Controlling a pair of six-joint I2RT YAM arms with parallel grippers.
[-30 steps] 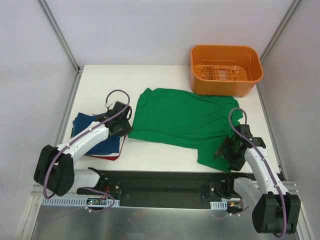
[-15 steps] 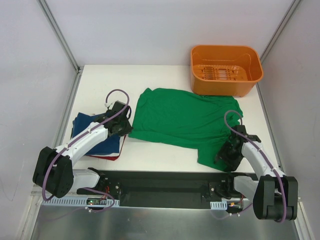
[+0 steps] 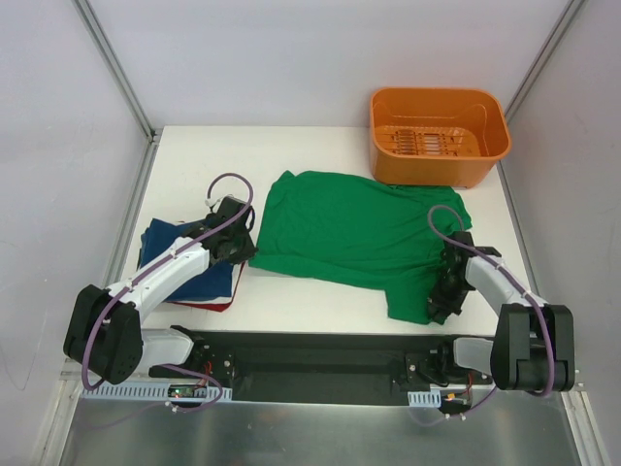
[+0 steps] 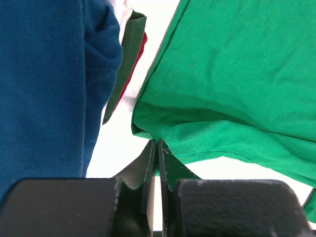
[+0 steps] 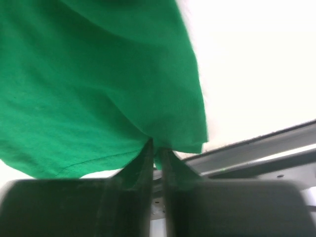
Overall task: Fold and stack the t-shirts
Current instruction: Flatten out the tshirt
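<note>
L pincer, R pincer: 1 tee

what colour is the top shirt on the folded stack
The folded cloth t-shirt is navy blue, clearest in the left wrist view.

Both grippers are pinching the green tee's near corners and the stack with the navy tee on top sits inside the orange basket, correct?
Not the stack. The top view shows it, navy tee uppermost, lying on the table at the left; the orange basket holds no shirts. The left gripper and right gripper do pinch the green tee's near corners.
</note>
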